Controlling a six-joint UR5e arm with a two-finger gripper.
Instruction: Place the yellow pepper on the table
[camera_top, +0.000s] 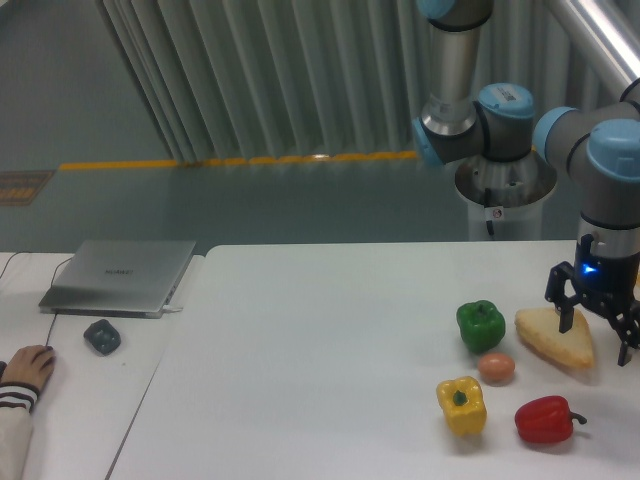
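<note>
The yellow pepper (461, 404) stands on the white table (300, 380) near its front right, stem up. My gripper (597, 328) hangs at the far right, well behind and to the right of the pepper, high over the right end of a slice of bread (551, 338). Its fingers (564, 303) are spread apart, and nothing is held between them.
A green pepper (480, 324) sits behind the yellow one, a brown egg (496, 367) between them, and a red pepper (545, 419) to its right. On the narrower desk at left lie a closed laptop (120, 275), a mouse (102, 336) and a person's hand (25, 370).
</note>
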